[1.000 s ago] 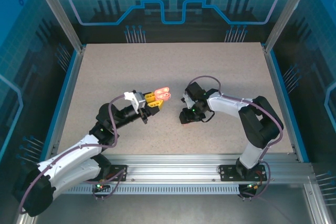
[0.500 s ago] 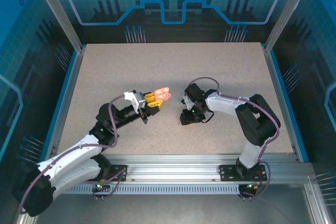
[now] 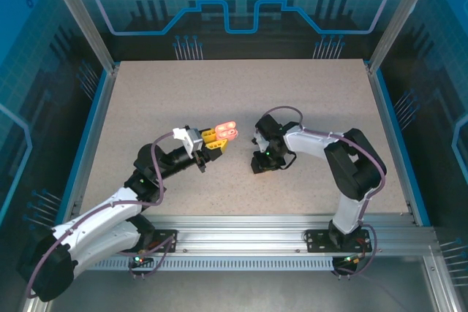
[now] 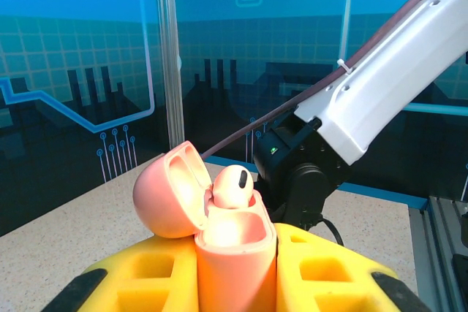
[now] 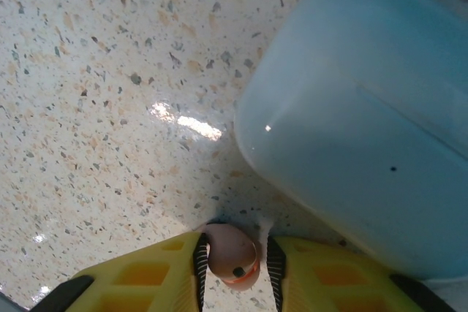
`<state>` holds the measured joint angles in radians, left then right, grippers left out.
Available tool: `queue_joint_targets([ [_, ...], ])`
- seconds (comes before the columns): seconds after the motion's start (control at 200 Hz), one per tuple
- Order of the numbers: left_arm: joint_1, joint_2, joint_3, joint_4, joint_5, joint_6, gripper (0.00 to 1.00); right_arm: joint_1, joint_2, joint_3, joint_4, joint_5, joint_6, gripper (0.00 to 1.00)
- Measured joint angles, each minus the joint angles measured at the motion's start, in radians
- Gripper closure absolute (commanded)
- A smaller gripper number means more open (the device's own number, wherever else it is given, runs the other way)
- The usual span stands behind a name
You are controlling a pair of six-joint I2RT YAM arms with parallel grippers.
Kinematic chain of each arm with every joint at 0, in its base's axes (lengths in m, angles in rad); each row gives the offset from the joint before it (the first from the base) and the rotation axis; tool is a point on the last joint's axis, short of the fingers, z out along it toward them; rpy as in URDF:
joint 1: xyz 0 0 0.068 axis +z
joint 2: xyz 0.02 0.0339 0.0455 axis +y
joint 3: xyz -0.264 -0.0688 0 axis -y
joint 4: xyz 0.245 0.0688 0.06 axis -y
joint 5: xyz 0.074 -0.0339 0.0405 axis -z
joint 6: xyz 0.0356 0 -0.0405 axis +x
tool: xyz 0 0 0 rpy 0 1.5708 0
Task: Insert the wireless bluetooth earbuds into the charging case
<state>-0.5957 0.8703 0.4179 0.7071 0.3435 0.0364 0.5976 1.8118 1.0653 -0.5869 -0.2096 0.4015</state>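
**Two salmon-pink buds, two cases**

One seated earbud (image 4: 232, 184) rests in a well of the open pink case (image 4: 230, 231), whose lid is tipped back. The left jaws (image 4: 238, 272) are clamped on that case and hold it upright. One loose earbud (image 5: 228, 253) lies on the desk (image 5: 95, 71) between the right jaws (image 5: 234, 264), which stand narrowly apart around it. Whether they pinch it I cannot tell. Just beside it sits one closed pale case (image 5: 358, 129).
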Motion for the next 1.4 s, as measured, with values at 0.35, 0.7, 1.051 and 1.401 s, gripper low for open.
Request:
queue_joint_targets([
  [0.35,0.0,0.0,0.0,0.0,0.0,0.0,1.0,0.015,0.013,0.027,-0.015,0.012,0.01,0.78],
  [0.7,0.0,0.002,0.0,-0.007,0.0,-0.005,1.0,0.026,-0.137,-0.05,0.034,0.069,-0.04,0.79],
  [1.051,0.0,0.074,0.0,-0.006,0.004,-0.041,1.0,0.062,-0.582,-0.063,0.038,0.185,-0.189,0.78],
  [1.401,0.0,0.148,0.002,0.039,0.039,-0.065,1.0,0.255,-0.79,0.04,0.07,0.375,-0.408,0.79],
])
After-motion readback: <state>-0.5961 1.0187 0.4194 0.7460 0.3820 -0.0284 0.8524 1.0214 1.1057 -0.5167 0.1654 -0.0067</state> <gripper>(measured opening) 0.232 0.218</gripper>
